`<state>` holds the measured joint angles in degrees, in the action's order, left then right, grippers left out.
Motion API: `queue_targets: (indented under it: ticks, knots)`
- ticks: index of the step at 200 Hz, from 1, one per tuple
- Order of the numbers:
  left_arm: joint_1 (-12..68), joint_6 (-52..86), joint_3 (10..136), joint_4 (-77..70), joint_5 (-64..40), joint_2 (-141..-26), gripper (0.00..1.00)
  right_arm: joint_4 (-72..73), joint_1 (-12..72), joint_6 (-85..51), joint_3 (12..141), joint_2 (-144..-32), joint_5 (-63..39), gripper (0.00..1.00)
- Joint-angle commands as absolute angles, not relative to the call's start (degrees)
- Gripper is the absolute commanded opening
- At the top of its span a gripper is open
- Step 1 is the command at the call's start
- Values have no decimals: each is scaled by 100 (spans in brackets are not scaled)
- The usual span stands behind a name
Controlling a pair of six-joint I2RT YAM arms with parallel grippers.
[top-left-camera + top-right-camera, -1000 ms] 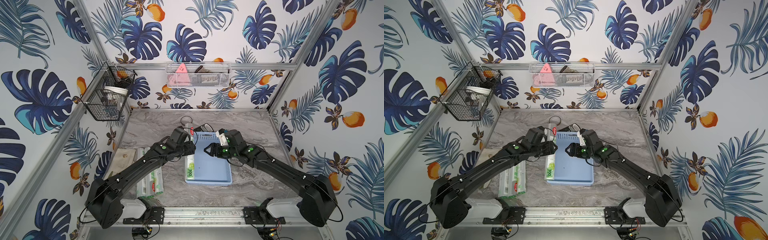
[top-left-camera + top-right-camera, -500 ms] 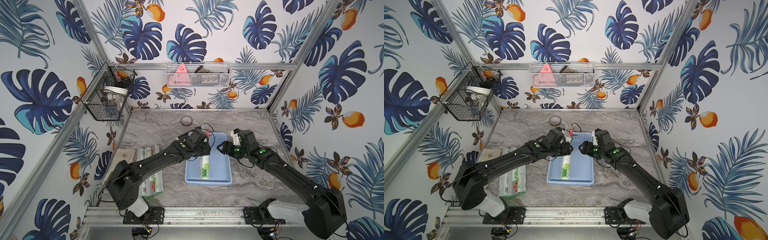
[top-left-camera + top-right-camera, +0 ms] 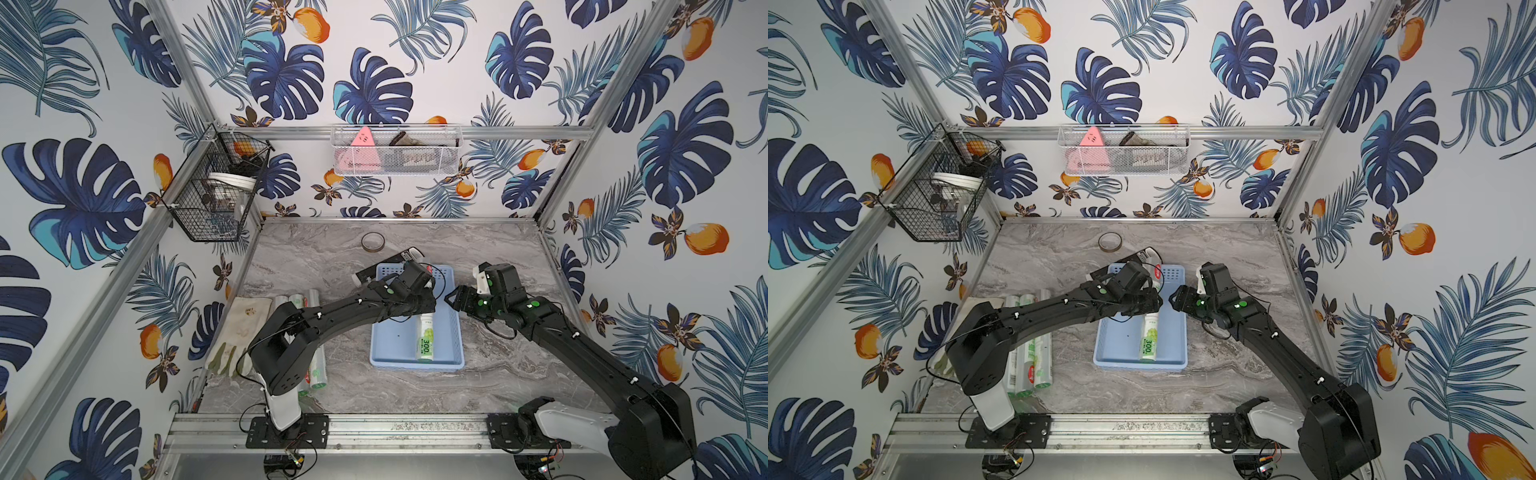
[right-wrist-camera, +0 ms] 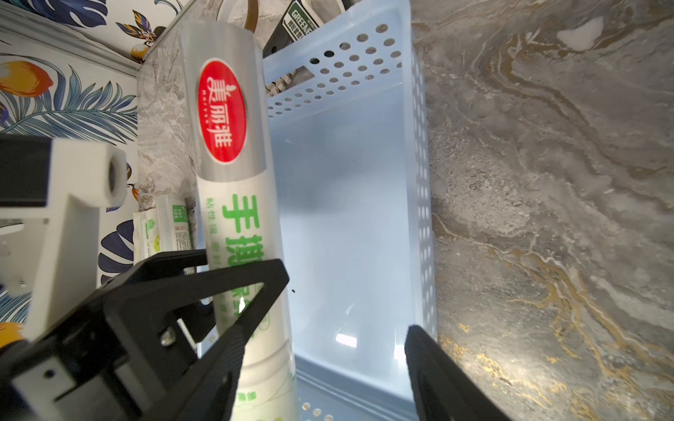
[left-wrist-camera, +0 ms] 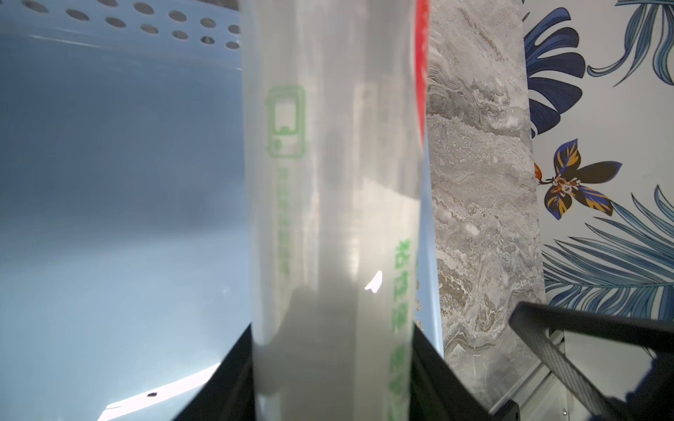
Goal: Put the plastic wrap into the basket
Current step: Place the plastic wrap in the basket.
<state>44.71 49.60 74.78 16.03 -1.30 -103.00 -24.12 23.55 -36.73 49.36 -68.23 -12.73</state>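
Grey marble table [image 3: 332, 257] boxed in by leaf-print walls [image 3: 83, 166]; wire basket [image 3: 212, 195] hung at 10 o'clock, mesh basket [image 3: 395, 153] at 12, tape ring [image 3: 372, 242] on the table at 12. At 8 o'clock, glove [image 3: 245, 328] and three rolls [image 3: 297, 299], partly hidden under the left arm. At centre, left gripper [image 5: 332, 364] clamped tight on a roll [image 3: 425, 336] inside the basket [image 3: 390, 345]; unclear whether resting on its floor. Right gripper [image 3: 453, 297] at the basket's 3 o'clock rim, spread wide, empty.
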Motion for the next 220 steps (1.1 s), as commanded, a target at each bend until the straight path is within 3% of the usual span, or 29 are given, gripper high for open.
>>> queue_targets:
  ticks: [1, 126, 220]
  knots:
    - [4501, 5115, 7607, 1112, -234, -10456, 22, -2585, 2343, -3561, 4926, -6867, -1147, 74]
    - [4521, 5273, 7904, 830, -642, -11349, 22, -2980, 2293, -3485, 4890, -7072, -469, 75]
    - [4552, 5500, 7816, 448, -896, -11743, 24, -2918, 2291, -3454, 4676, -7150, -547, 75]
